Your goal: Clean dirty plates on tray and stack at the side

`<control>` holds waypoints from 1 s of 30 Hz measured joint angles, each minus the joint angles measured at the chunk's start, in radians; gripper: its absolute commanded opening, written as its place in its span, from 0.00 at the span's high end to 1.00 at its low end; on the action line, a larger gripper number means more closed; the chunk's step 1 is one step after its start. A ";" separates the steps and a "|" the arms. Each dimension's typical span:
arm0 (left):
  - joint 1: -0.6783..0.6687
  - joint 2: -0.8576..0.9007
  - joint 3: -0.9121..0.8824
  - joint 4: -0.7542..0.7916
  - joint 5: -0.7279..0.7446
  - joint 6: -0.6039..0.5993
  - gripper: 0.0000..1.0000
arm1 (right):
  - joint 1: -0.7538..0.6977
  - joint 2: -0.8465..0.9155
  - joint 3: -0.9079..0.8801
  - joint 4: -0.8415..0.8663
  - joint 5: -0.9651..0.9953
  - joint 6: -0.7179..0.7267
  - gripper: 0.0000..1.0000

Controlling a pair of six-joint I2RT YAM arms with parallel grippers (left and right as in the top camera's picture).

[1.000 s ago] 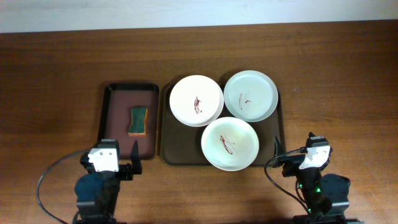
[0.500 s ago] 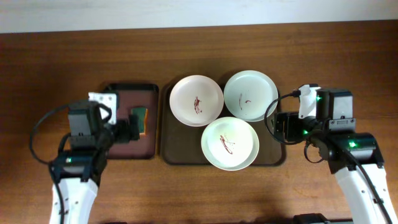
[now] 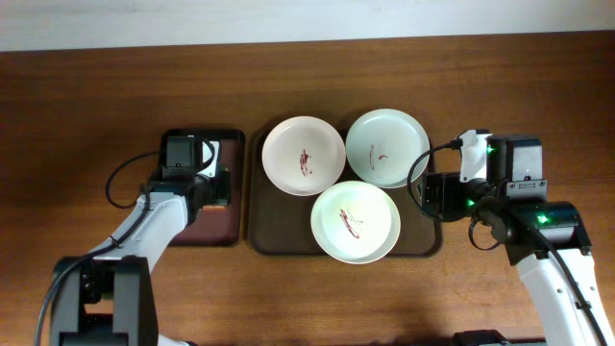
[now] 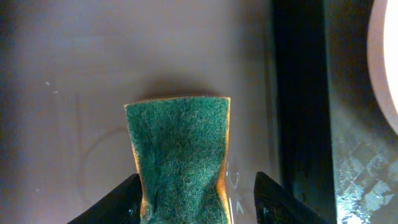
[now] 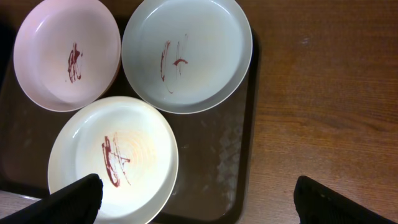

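Observation:
Three white plates with red-brown sauce streaks lie on the dark brown tray (image 3: 274, 226): one back left (image 3: 304, 155), one back right (image 3: 387, 147), one in front (image 3: 356, 221). They also show in the right wrist view, back left (image 5: 67, 55), back right (image 5: 186, 53) and front (image 5: 114, 160). My right gripper (image 5: 196, 202) is open and empty above the tray's right rim (image 5: 249, 124). My left gripper (image 4: 196, 199) is open, its fingers on either side of a green sponge (image 4: 179, 155) on the narrow tray (image 4: 62, 124); the arm hides the sponge in the overhead view.
The narrow black-rimmed tray (image 3: 207, 231) stands left of the brown tray, its rim (image 4: 298, 112) close beside my left gripper. Bare wood table (image 3: 96, 96) lies all round, with free room to the right of the brown tray (image 5: 323, 93).
My left arm has moved forward over the narrow tray and now covers the sponge. My right arm has held its place by the brown tray's right edge.

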 measured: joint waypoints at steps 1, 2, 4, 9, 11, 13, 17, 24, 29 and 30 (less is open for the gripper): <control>0.000 0.010 0.000 0.000 0.000 0.000 0.64 | 0.000 0.000 0.000 0.000 0.000 0.000 0.01; 0.000 0.018 0.000 0.000 -0.004 -0.002 0.66 | 0.000 0.000 0.000 0.000 0.000 0.000 0.01; 0.000 0.021 0.000 -0.002 -0.015 0.000 0.89 | 0.000 0.000 0.000 0.000 0.000 0.000 0.01; 0.000 0.053 0.007 -0.006 -0.039 0.000 1.00 | 0.000 0.008 0.000 -0.010 -0.013 0.001 0.17; 0.001 0.045 0.033 -0.079 -0.015 -0.012 1.00 | 0.000 0.073 0.003 -0.027 -0.071 0.004 0.26; 0.001 -0.023 0.034 -0.114 -0.002 -0.035 1.00 | 0.000 0.187 0.006 -0.033 -0.115 0.005 0.40; 0.001 -0.255 0.044 -0.085 -0.006 -0.054 1.00 | 0.000 0.444 0.007 -0.026 -0.214 -0.016 0.57; 0.001 -0.357 0.044 -0.037 -0.006 -0.103 1.00 | 0.032 0.676 0.008 0.022 -0.254 -0.031 0.79; 0.001 -0.480 0.044 0.016 -0.006 -0.103 1.00 | 0.074 0.692 0.007 0.074 -0.255 -0.006 0.96; 0.001 -0.489 0.044 0.027 -0.006 -0.103 1.00 | 0.074 0.692 0.007 0.080 -0.251 0.004 0.96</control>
